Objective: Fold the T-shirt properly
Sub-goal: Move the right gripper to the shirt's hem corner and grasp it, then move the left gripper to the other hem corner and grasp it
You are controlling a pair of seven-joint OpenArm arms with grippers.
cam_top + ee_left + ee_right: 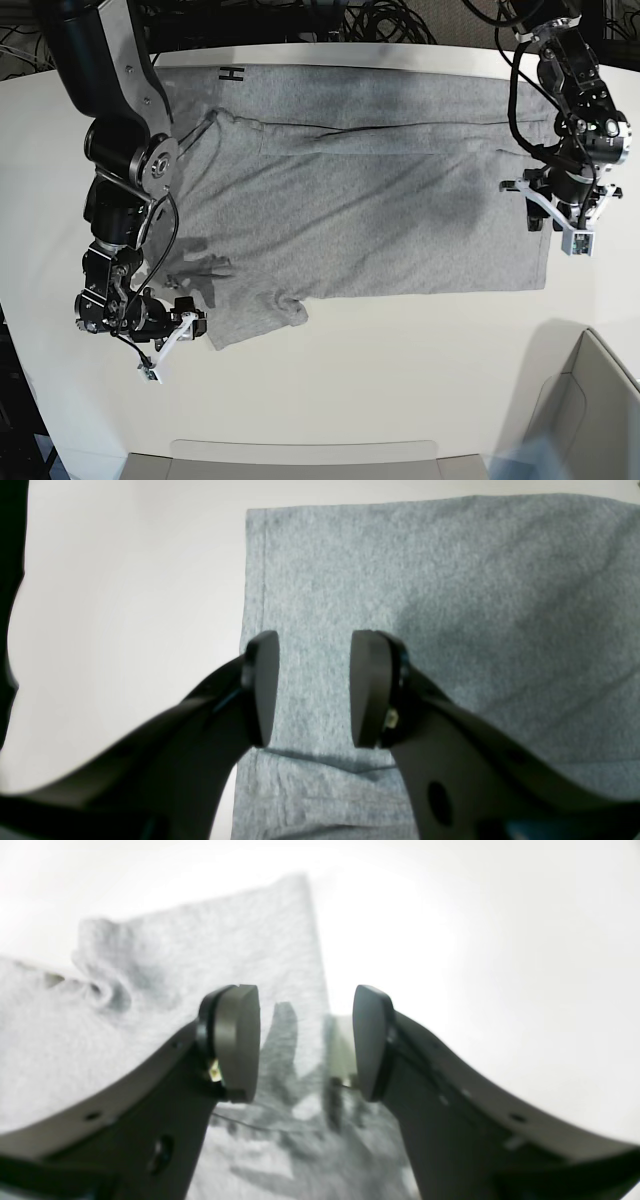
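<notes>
A: Where was the T-shirt (380,220)?
B: On the table (400,380), far side folded in — hem edge under the left gripper (314,690), sleeve edge under the right gripper (306,1040). Both had jaws apart, nothing held.
A: Handling?
B: Probably light, limp cotton — pinch at hem and sleeve edges.
</notes>
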